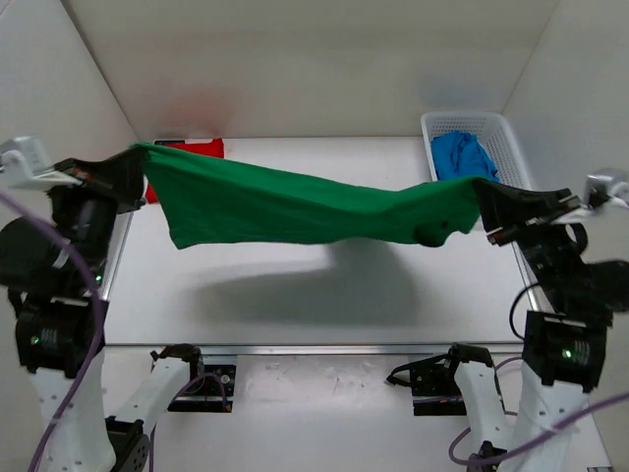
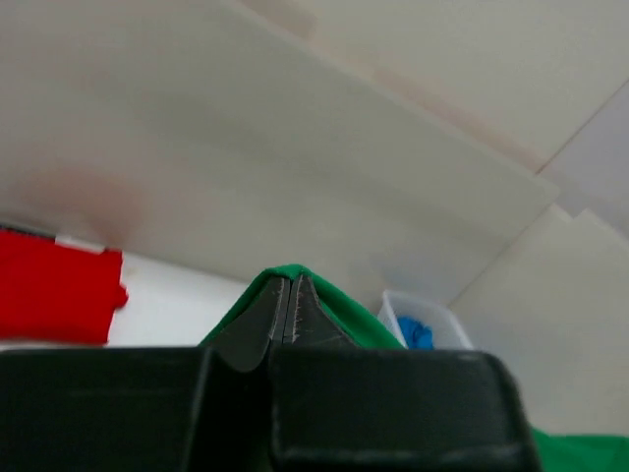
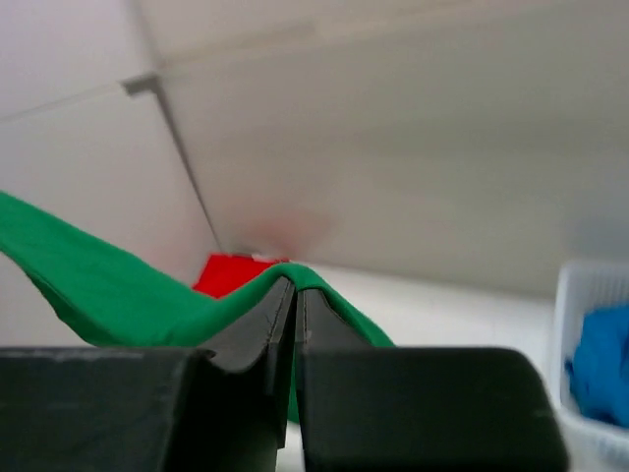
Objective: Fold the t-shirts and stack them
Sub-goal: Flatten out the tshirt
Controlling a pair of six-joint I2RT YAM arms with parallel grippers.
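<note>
From above, the green shirt [image 1: 295, 208] hangs stretched across the table [image 1: 324, 315], off the surface, its lower edge sagging in the middle and its shadow on the white top below. The left gripper [image 1: 138, 167] pinches its left end over the table's left edge, close to the side wall. The right gripper [image 1: 484, 202] pinches the other end by the right edge, just in front of the basket [image 1: 509, 138]. Both arms are raised, forearms reaching inward. The red shirt [image 1: 192, 147] lies flat at the far left corner, behind the left gripper. The blue shirt [image 1: 462, 155] sits crumpled in the basket at the far right corner.

At the left wrist, the fingers [image 2: 260, 329] are pressed together, green cloth coming out over their tips and trailing right. The red shirt lies to the left, the basket farther back.

At the right wrist, the fingers [image 3: 241, 339] meet on a green fold. The cloth runs off to the left, with red behind it against the back wall.
</note>
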